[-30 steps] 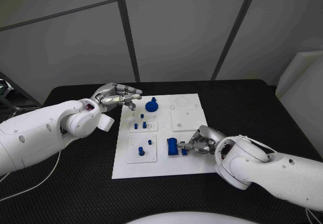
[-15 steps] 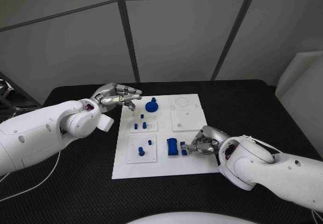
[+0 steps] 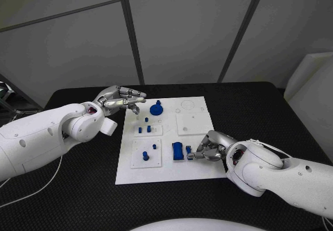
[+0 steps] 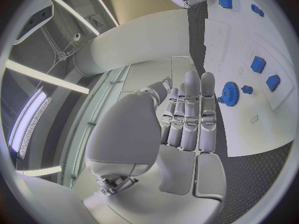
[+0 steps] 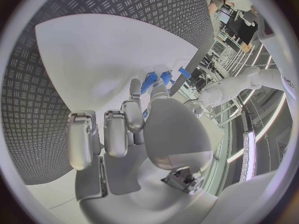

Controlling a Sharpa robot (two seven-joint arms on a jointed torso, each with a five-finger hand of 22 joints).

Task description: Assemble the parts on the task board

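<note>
A: White task board [image 3: 166, 168] lies flat mid-tabletop [image 3: 277, 110], black textured surface all round it. Blue parts on it?

B: Several. Blue gear [image 3: 156, 110] with a knob on top stands near the board's far edge. Two small blue pegs [image 3: 144, 129] sit in a square inset nearer the middle, one peg [image 3: 145, 155] stands in the near-left inset, with a tiny blue piece [image 3: 153, 146] just beyond it. Blue block [image 3: 177, 151] stands right of that inset, toward the near-right of the board.

A: Right hand?

B: Right hand [image 3: 206, 148] is raised over the board's near-right part, just beside the blue block. Fingers curled in toward a small blue part [image 3: 188, 152] next to the block; thumb points at it, not pinched between thumb and finger. Right wrist view shows the fingers [image 5: 134, 115] reaching toward blue pieces [image 5: 149, 80] on the white plate, partly hidden by the hand itself.

A: Left hand?

B: Left hand [image 3: 122, 101] hovers over the board's far-left corner, near the gear but apart from it. Fingers drawn together, partly curled, nothing in them. Left wrist view agrees: fingers [image 4: 193, 109] side by side, gear [image 4: 229, 93] just past the fingertips, not touched.
</note>
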